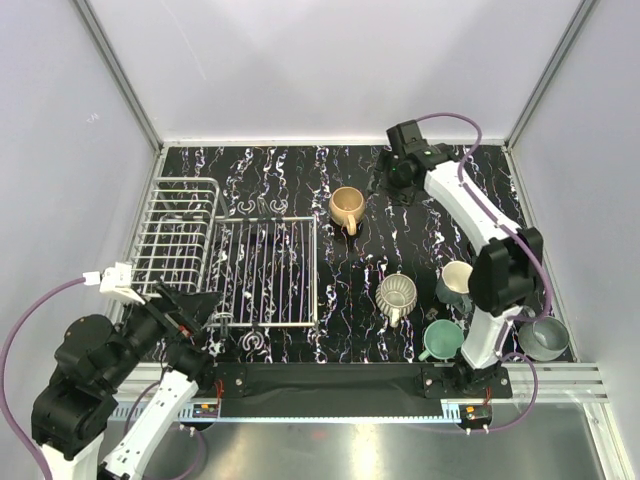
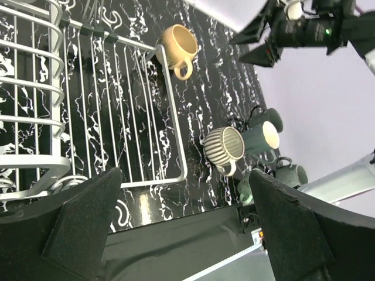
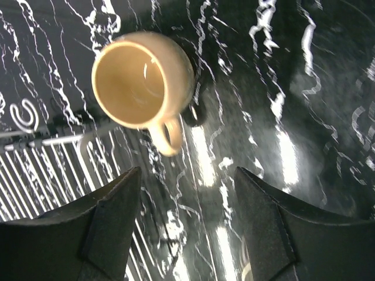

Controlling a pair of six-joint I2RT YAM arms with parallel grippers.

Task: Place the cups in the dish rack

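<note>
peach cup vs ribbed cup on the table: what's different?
Colour: the peach cup is warm tan; the ribbed cup is grey-beige. Surface: peach cup smooth, ribbed cup grooved. Place: peach cup stands alone farther back; ribbed cup sits nearer, beside other cups. Shared: both upright on the table, outside the dish rack, each with one handle.

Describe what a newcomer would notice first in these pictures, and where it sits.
The white dish rack stands on the left of the black, white-veined table, with no cups in it. A peach mug sits alone mid-table, the right hand open near it; several more mugs cluster at the near right.
</note>
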